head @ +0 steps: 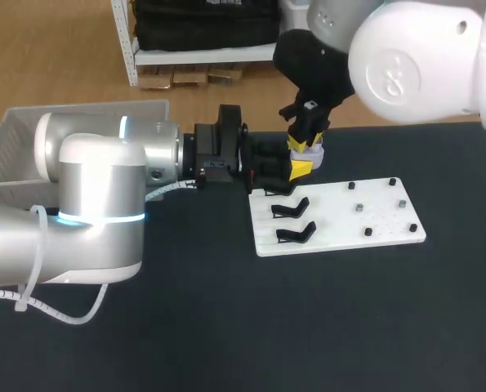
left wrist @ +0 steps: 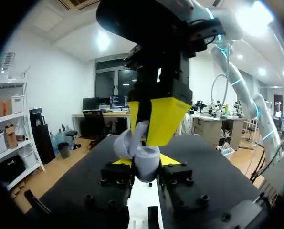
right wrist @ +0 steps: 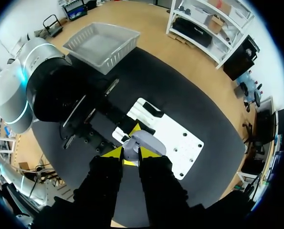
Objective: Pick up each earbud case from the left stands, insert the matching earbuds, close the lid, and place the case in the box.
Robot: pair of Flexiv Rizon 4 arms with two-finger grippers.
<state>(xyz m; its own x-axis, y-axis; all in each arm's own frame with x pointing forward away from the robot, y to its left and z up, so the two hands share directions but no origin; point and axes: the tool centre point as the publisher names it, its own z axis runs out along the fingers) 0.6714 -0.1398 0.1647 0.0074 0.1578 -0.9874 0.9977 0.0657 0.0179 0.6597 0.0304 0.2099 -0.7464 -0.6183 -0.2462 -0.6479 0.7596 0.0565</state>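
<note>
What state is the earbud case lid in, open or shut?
Open: in the left wrist view the lid stands swung up and away from the earbud case body.

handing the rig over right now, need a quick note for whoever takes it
Left gripper: shut on the lavender earbud case, held off the stands, just past the white board's far edge.
Right gripper: down on the same case from above; it is shut on it too.
Lid: looks open.
Stands: the two in plain view are bare.
Box: no case shows in it.
Done: this case is picked up.
Left: earbuds inside cannot be confirmed; close the lid and put the case in the box.
</note>
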